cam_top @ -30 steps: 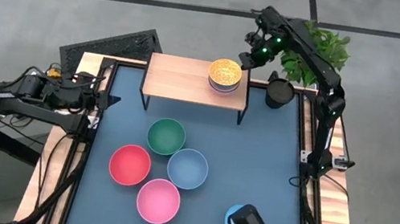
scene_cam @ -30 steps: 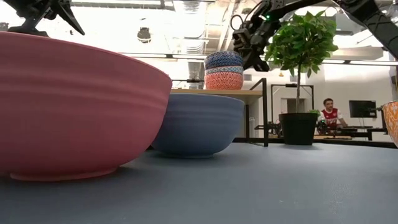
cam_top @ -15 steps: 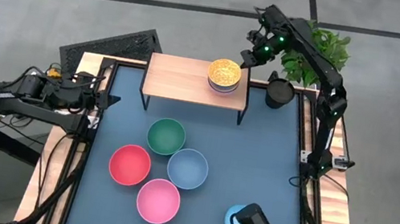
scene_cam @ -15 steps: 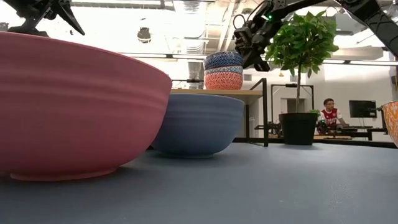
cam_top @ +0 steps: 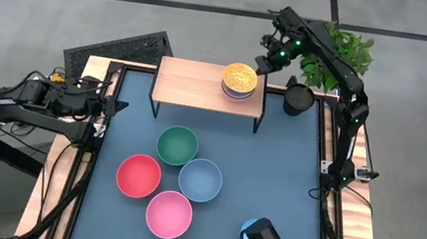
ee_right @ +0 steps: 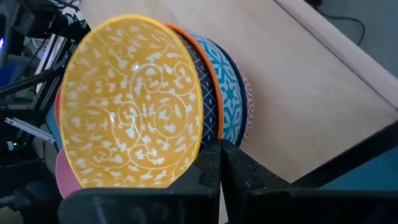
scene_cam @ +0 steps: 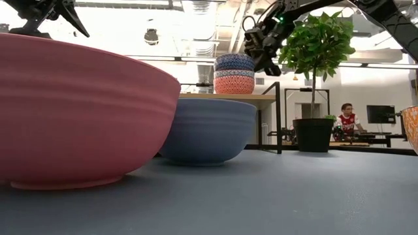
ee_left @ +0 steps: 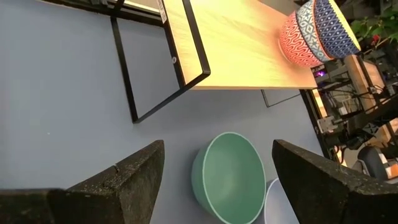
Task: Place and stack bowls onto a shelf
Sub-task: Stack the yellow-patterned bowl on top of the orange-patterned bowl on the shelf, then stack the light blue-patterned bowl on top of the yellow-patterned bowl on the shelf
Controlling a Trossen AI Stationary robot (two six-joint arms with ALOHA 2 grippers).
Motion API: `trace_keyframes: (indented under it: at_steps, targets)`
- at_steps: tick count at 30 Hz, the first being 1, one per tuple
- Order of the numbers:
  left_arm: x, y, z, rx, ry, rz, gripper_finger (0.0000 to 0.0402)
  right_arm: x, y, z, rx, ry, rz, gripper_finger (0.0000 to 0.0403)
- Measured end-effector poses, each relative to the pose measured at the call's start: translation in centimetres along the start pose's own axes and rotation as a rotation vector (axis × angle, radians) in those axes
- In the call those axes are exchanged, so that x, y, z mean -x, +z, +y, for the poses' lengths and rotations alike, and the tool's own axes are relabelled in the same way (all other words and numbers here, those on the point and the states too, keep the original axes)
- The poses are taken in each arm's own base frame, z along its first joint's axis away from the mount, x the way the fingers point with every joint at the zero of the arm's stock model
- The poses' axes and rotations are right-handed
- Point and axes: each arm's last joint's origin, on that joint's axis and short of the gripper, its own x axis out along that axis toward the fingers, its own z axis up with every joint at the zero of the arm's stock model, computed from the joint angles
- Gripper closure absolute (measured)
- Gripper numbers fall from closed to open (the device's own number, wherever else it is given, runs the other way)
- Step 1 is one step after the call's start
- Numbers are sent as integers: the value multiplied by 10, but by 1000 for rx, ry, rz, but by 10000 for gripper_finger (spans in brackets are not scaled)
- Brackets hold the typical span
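Your small patterned stack (cam_top: 239, 80), yellow bowl (ee_right: 130, 99) on top, sits on the shelf (cam_top: 193, 84). Right end effector (cam_top: 268, 58) hovers beside it, fingers together, empty. Green (cam_top: 178, 146), red (cam_top: 139, 176), pink (cam_top: 169, 214), grey-blue (cam_top: 201, 179) and bright blue (cam_top: 252, 230) bowls remain on the counter (cam_top: 274, 173); left end effector (ee_left: 217, 168) waits spread apart.

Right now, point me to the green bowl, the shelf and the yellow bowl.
green bowl (cam_top: 178, 146), high view, inside centre.
shelf (cam_top: 189, 83), high view, bare board.
yellow bowl (ee_right: 127, 99), right wrist view, patterned inside.
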Motion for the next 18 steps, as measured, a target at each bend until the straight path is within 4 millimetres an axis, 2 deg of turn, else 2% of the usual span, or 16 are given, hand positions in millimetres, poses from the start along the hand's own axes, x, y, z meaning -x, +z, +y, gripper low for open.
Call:
trace_keyframes:
  at_steps: [7, 10, 15, 18]
  targets:
    - [0, 0, 0, 0, 0, -1, 118, 5, 2, -8, -46, -8, -25, 370]
    - [0, 0, 0, 0, 0, -1, 118, 14, 4, -8, -49, -11, -78, 368]
    - [0, 0, 0, -1, 3, -8, 118, 41, 11, 8, -29, -1, -218, 375]
    - [0, 0, 0, -1, 5, -16, 118, 50, 15, 29, 43, 15, -315, 377]
